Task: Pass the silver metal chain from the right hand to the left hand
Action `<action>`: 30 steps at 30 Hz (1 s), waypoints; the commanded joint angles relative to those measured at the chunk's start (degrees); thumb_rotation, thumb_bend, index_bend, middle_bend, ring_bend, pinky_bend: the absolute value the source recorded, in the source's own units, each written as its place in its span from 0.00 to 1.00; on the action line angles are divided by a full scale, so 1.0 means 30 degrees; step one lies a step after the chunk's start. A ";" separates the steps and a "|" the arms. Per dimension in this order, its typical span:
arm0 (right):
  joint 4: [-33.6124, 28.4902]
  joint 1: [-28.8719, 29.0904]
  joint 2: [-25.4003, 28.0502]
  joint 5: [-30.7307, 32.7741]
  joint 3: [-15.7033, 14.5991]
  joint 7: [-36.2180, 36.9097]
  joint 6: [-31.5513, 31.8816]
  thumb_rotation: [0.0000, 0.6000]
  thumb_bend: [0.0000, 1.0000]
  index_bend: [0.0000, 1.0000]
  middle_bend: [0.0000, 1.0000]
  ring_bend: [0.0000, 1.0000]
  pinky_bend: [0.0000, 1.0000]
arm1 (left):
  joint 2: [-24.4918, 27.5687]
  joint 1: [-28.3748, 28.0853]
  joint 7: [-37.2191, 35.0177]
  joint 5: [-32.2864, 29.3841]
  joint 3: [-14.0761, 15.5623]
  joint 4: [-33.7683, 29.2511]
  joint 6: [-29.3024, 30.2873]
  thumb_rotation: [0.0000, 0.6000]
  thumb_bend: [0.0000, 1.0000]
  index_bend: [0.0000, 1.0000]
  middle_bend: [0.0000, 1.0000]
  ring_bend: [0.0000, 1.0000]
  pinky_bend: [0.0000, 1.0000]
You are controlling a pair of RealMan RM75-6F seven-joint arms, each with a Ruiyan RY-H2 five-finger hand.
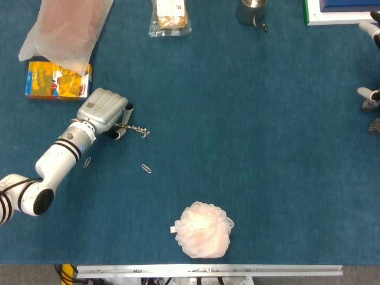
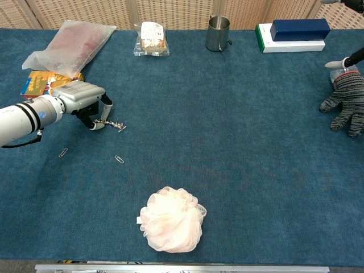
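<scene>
The silver metal chain (image 1: 136, 129) (image 2: 113, 124) is a short strand. One end is pinched in the fingers of my left hand (image 1: 105, 111) (image 2: 82, 98) at the left of the table. The other end trails to the right on the blue cloth. My right hand (image 2: 346, 105) sits at the far right edge above a grey knit glove, its fingers spread with nothing in them. Only its fingertips (image 1: 369, 94) show in the head view. The two hands are far apart.
Two paper clips (image 1: 146, 168) (image 1: 87, 161) lie just below the left hand. A pink bath pouf (image 1: 205, 230) sits near the front edge. A yellow packet (image 1: 57, 81), plastic bags, a snack pack (image 1: 170, 16), a metal cup (image 2: 218, 33) and stacked boxes (image 2: 293, 34) line the back.
</scene>
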 commanded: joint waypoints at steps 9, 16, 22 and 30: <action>0.0004 0.0001 -0.0010 0.0009 0.0001 0.0016 -0.0009 1.00 0.00 0.13 0.03 0.00 0.03 | 0.0195 -0.0268 0.0044 -0.0074 0.0093 -0.0117 -0.0574 1.00 0.30 0.53 1.00 1.00 1.00; 0.0023 0.0012 -0.0033 -0.0009 -0.0008 0.0040 -0.0027 1.00 0.00 0.13 0.03 0.00 0.03 | 0.0248 -0.0313 0.0054 -0.0095 0.0152 -0.0151 -0.0664 1.00 0.30 0.51 1.00 1.00 1.00; -0.0005 0.0021 -0.0041 -0.0032 -0.0012 0.0026 -0.0020 1.00 0.00 0.13 0.03 0.00 0.03 | 0.0223 -0.0327 0.0111 -0.0110 0.0172 -0.0150 -0.0616 1.00 0.30 0.50 1.00 1.00 1.00; 0.0003 0.0021 -0.0057 0.0017 -0.0021 -0.0001 -0.0067 1.00 0.00 0.13 0.03 0.00 0.03 | 0.0244 -0.0254 0.0050 -0.0050 0.0182 -0.0201 -0.0419 1.00 0.36 0.53 1.00 1.00 1.00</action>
